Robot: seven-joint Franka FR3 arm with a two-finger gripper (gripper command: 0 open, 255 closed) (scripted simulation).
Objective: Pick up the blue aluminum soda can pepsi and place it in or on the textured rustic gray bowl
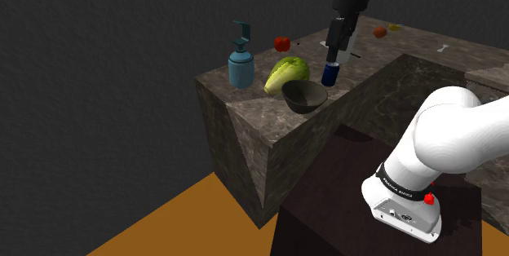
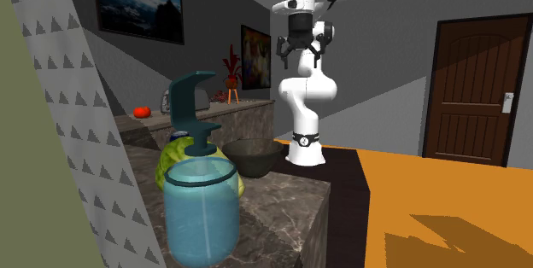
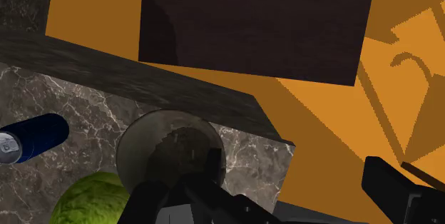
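A blue soap bottle [image 2: 201,211] stands closest, on the corner of the counter [image 1: 245,109], with the lettuce [image 1: 287,75] and the dark bowl [image 1: 304,97] behind it. The blue can [image 1: 330,73] stands on the counter near the bowl. The claw [image 1: 335,50] hangs above the counter, fingers apart, empty.

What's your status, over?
Gripper high, fingers open. Blue can on counter, unheld. Bowl empty, lettuce beside it.
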